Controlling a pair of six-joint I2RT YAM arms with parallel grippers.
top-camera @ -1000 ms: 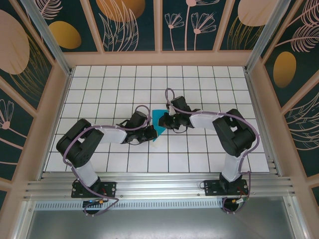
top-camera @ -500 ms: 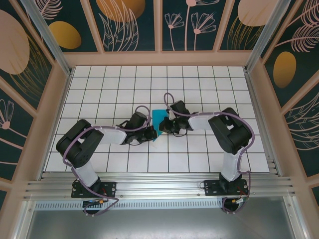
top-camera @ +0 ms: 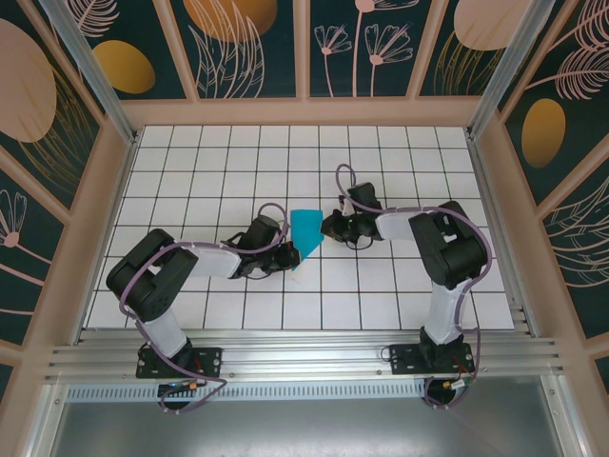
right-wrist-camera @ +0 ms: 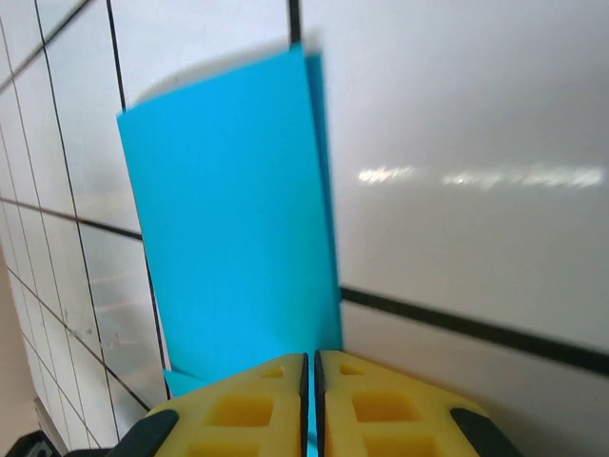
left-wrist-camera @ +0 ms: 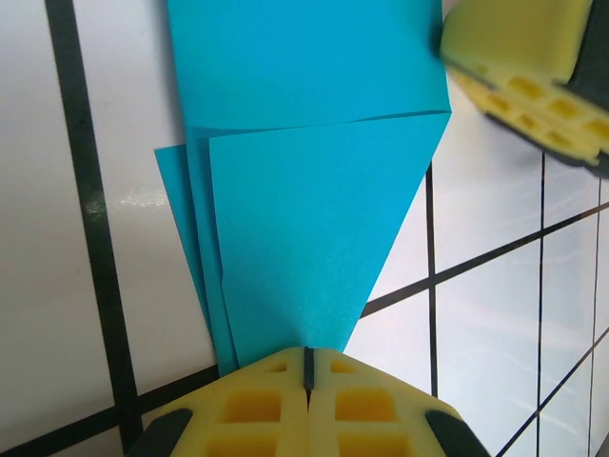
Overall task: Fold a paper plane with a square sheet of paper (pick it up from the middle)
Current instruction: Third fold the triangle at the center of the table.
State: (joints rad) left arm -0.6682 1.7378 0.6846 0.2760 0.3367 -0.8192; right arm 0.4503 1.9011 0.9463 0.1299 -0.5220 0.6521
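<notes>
Square sheet of paper (top-camera: pixel 306 231), part-folded to a point, lay mid-table (top-camera: pixel 190 171). Left gripper (top-camera: pixel 285 255) clamped its near tip; right gripper (top-camera: pixel 328 227) was just off its right edge. Judged: the crease needed even tension and no tugging.

We see a white desk (top-camera: pixel 190 171) with a black grid; folded teal paper (top-camera: pixel 306 231) lies near its middle.
</notes>
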